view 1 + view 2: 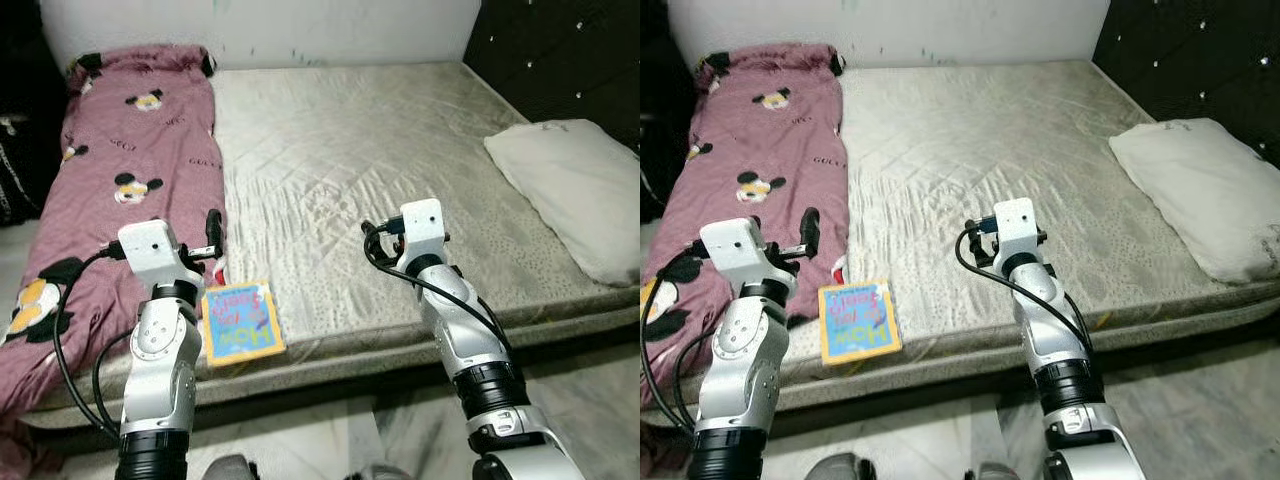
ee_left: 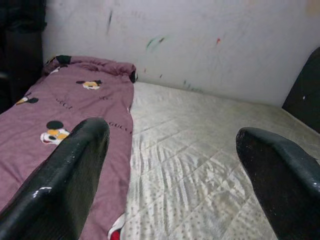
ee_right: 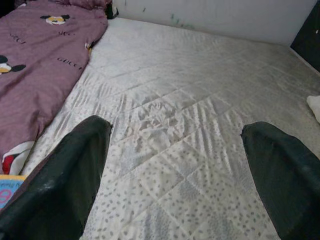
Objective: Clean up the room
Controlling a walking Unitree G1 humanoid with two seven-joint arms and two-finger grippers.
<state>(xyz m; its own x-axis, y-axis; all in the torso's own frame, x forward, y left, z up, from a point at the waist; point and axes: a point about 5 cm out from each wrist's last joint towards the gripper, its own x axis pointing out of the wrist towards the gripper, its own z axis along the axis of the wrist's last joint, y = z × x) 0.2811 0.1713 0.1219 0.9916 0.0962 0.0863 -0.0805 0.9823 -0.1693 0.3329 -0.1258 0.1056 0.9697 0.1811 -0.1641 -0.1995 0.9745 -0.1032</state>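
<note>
1 grey quilted mattress (image 1: 380, 170) | 1 maroon cartoon-print blanket (image 1: 120, 200) along left side | 1 white pillow (image 1: 580, 190) at right edge | 1 colourful square book (image 1: 241, 321) at near edge, beside blanket | left gripper (image 2: 170, 170) spread, empty, above blanket edge | right gripper (image 3: 175, 170) spread, empty, over mid-mattress

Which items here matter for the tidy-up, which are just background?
Job:
- book, at the bed's near edge beside the left arm
- blanket, spread along the bed's left side
- pillow, on the right side
- left gripper and right gripper, both open over the mattress

Background:
- mattress
- wall
- headboard
- floor
</note>
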